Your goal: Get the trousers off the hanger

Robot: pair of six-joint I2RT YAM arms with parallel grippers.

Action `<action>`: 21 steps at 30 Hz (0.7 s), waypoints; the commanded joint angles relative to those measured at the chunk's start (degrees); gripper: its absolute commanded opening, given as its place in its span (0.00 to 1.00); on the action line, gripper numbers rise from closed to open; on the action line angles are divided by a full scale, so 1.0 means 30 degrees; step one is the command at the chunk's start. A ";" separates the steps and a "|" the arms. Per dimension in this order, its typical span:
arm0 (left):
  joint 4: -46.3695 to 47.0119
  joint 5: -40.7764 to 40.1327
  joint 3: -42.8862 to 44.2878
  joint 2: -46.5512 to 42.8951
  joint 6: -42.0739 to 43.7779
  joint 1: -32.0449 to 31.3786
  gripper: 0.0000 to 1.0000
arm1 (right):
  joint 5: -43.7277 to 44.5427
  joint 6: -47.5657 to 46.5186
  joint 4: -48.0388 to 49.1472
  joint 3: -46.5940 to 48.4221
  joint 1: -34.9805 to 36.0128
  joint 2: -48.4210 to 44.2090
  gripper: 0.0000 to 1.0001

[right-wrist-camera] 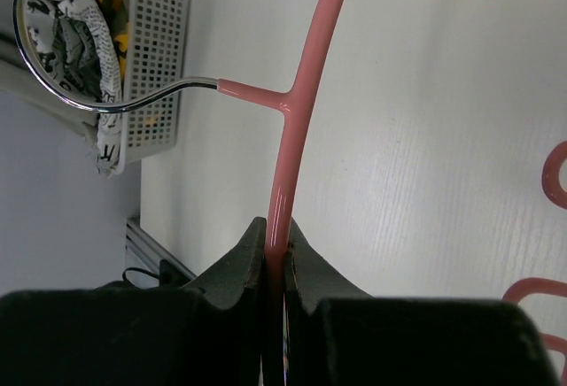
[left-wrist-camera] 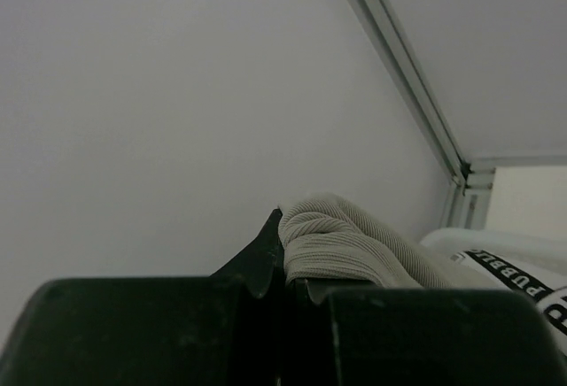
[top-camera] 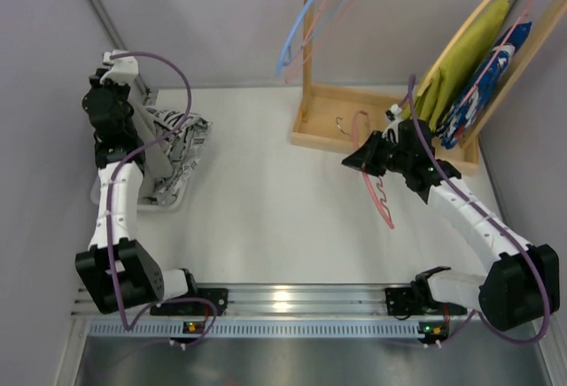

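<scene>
The trousers (left-wrist-camera: 345,244) are matt ribbed cloth – the hanger (right-wrist-camera: 285,129) glossy pink, its hook (right-wrist-camera: 199,82) shiny metal.

I read "PUBBL", cut off, in black letters on the white cloth (left-wrist-camera: 514,266); little else was legible.

The left end effector (left-wrist-camera: 285,273) pinches a bunched fold of ribbed grey-taupe trousers (left-wrist-camera: 345,246); black-and-white printed cloth (left-wrist-camera: 518,280) lies just beside them.

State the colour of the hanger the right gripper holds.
The hanger is salmon pink, its hook bare metal; clearest in the right wrist view.
</scene>
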 commanded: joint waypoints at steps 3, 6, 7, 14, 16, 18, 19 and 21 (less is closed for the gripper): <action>-0.0169 0.0058 0.0695 0.1698 -0.0979 -0.1301 0.00 | 0.0049 -0.0998 0.0896 0.2164 0.0072 -0.0591 0.00; -0.0866 -0.0264 0.0283 0.2459 -0.2383 -0.1946 0.00 | 0.0108 -0.1613 0.0253 0.3101 0.0072 -0.1089 0.00; -0.1278 -0.0294 0.0312 0.2839 -0.2851 -0.2035 0.00 | 0.0137 -0.1730 -0.0011 0.3626 0.0072 -0.1207 0.00; -0.5969 -0.0386 -0.0885 0.2757 -0.6779 -0.2211 0.00 | -0.0302 -0.1145 -0.1010 0.5212 0.0072 -0.2466 0.00; -0.7284 0.0260 -0.2169 0.1704 -0.7451 -0.2211 0.12 | -0.0302 -0.1174 -0.1039 0.5563 0.0072 -0.2585 0.00; -0.7638 0.0905 -0.2878 0.0623 -0.7689 -0.2211 0.27 | -0.0273 -0.1175 -0.0980 0.5682 0.0043 -0.2732 0.00; -0.7872 0.1052 -0.3345 0.0210 -0.7748 -0.2211 0.38 | -0.0331 -0.1088 -0.0893 0.5711 0.0072 -0.2761 0.00; -0.7933 0.1258 -0.3613 -0.0842 -0.7807 -0.2211 0.50 | -0.0332 -0.0855 -0.0776 0.5885 0.0043 -0.2732 0.00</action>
